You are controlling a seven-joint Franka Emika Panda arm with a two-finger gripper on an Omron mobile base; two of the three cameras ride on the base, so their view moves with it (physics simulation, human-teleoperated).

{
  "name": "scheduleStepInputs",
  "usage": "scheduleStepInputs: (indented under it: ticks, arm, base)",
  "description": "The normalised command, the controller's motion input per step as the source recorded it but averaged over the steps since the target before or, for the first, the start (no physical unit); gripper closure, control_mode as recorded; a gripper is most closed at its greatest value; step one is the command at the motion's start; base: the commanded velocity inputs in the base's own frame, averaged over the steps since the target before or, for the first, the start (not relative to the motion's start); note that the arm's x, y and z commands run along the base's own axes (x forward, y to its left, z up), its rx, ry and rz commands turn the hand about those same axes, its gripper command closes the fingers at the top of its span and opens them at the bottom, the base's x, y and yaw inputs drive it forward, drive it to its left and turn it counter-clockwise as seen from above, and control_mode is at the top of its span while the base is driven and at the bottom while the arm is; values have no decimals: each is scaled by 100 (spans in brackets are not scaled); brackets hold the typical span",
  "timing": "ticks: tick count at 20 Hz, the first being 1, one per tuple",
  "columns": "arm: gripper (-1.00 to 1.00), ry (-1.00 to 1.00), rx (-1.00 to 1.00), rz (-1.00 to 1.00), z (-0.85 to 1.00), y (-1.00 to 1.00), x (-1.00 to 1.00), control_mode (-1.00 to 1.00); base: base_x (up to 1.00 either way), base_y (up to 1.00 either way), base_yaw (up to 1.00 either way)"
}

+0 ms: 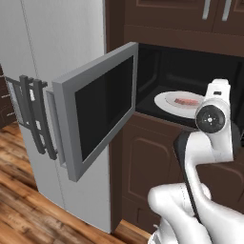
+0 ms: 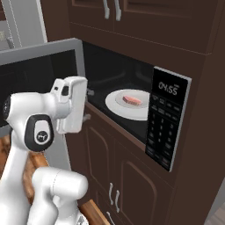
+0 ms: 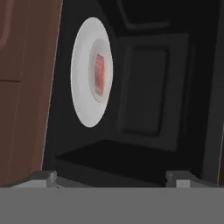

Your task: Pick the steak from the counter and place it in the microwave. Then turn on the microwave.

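The steak (image 1: 187,101) (image 2: 132,100) (image 3: 99,74), a small pinkish-red slab, lies on a round white plate (image 1: 164,101) (image 2: 115,107) (image 3: 83,100) inside the microwave (image 2: 165,127). Its grey-framed door (image 1: 95,114) is swung wide open to the left. My gripper (image 2: 88,105) (image 3: 111,178) hangs open and empty just outside the oven's mouth, pointing into the dark cavity, well short of the plate. In the hand view the picture is rolled, so the plate looks stood on edge. The counter is out of view.
Dark brown cabinets (image 2: 114,171) run below the microwave and more hang above it (image 1: 181,14). A tall grey fridge (image 1: 52,52) with dark handles (image 1: 33,114) stands left of the open door. Wooden floor (image 1: 19,190) lies underneath.
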Motion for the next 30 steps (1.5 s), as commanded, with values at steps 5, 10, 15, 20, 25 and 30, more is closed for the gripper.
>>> scheduleStepInputs:
  ticks: [5,10,15,20,25,30]
  arm:
    - [-100,-25,5,-20,19,39,-53,-100]
    - [-100,-24,11,-17,23,23,-63,-100]
    - [-100,-29,8,-9,15,20,-63,-100]
    - [-100,-34,4,-1,1,20,-64,-100]
    - [-100,-28,5,0,0,32,-41,-100]
    - [-100,-24,6,0,0,29,-42,-100]
  base:
    - [0,0,0]
    - [0,0,0]
    - [0,0,0]
    - [0,0,0]
    - [0,0,0]
    - [0,0,0]
